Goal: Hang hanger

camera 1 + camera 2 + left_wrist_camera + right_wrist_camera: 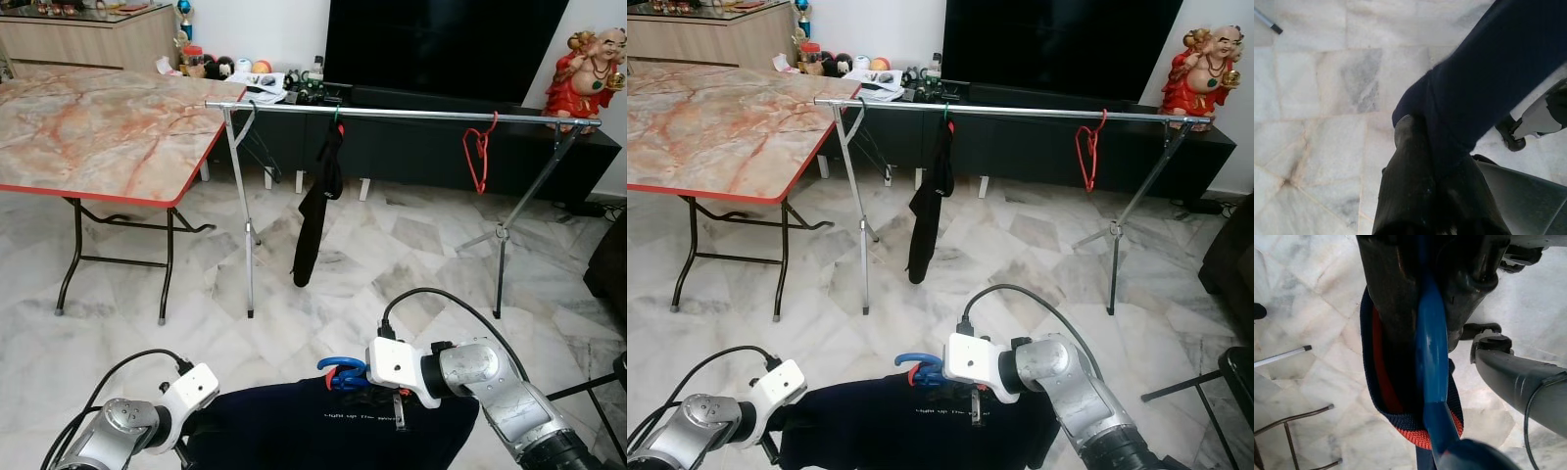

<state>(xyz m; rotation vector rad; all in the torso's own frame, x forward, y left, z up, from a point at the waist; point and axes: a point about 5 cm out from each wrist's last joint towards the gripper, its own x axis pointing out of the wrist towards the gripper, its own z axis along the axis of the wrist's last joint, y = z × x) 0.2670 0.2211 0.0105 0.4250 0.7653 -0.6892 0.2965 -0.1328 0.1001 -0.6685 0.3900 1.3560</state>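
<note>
Bright, even daylight; soft shadows; head views sharp, wrist close-ups blurry.

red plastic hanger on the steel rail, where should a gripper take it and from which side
Probably by a lower side arm of the empty red plastic hanger, coming from the robot's side of the silver steel rail. Its hook sits over the rail and the frame hangs free below, so a lift should unhook it. Both grippers are busy: the right gripper holds the blue hanger, the left gripper the dark navy shirt.
</note>
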